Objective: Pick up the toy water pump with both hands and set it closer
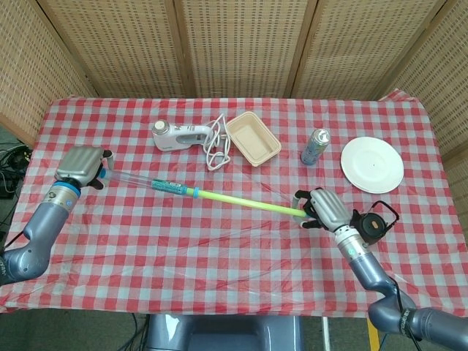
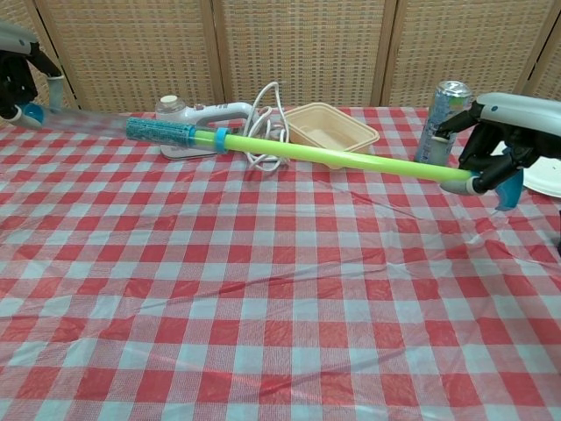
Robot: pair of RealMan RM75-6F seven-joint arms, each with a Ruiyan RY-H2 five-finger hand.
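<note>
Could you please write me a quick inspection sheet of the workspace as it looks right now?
Surface: table under a red-checked cloth, slightly wrinkled.
Job's things: toy water pump held off the cloth, spanning both hands.
Clutter: hand mixer, beige container, can, white plate.
Robot hands: left robot hand grips the clear end; right robot hand grips the green end.
Cables: mixer cord looped beside the container.
Surroundings: wicker screens behind.

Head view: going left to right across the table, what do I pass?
left hand holding the clear end of the toy water pump → hand mixer → its white cord → beige container → right hand on the green end → can → white plate
</note>
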